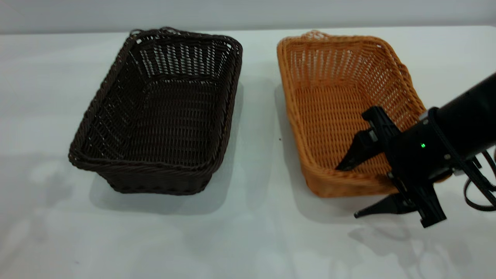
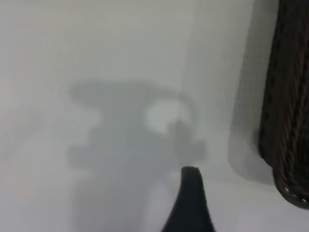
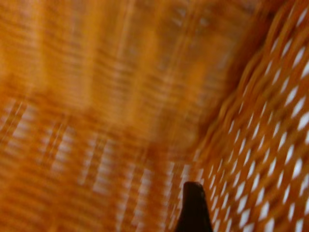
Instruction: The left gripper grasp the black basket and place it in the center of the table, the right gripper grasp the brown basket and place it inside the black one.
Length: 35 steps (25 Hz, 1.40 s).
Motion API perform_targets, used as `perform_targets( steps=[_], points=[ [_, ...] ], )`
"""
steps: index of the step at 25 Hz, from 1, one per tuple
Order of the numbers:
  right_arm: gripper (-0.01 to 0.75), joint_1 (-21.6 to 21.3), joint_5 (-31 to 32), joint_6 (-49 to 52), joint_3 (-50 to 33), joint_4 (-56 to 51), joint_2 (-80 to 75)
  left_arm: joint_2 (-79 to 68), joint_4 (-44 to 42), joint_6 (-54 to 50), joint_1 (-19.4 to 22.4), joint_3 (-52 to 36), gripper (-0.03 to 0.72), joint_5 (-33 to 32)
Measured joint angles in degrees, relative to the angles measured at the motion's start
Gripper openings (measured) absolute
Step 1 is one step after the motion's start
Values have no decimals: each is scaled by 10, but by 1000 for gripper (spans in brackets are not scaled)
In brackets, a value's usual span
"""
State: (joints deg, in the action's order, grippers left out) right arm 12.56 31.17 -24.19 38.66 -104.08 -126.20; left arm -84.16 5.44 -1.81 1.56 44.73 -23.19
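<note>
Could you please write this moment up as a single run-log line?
right gripper: open, straddling near wall of brown basket | left gripper: over table beside black basket | baskets: side by side, apart

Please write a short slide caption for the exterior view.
Right claw open astride brown basket's near wall; black basket beside it.

Exterior view: raised camera at the near edge of the table [image 1: 248,240], looking down across it to the far edge. Left wrist view: close above bare tabletop, the black basket [image 2: 285,111] at its margin. Right wrist view: very close inside the brown basket [image 3: 120,121]. The exterior view also shows both baskets.
</note>
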Motion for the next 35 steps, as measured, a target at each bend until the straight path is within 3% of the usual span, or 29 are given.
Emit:
perform_targets(
  steps=[7,17,28,32,35],
  points=[
    [488,0,1,-6,20,-4,-21,-145,0,18,-7,84,543,18],
    [473,-1,34,-18,21,-6,-22,-306,0,46,-91,223,543,-11],
    [446,-1,50,-29,21,-6,-22,-402,30,67,-139,263,543,18],
    [372,-1,50,-35,21,-7,-22,-420,30,67,-139,263,517,18],
    [277,-1,50,-49,21,-7,-22,-424,30,67,-139,263,443,31]
  ],
)
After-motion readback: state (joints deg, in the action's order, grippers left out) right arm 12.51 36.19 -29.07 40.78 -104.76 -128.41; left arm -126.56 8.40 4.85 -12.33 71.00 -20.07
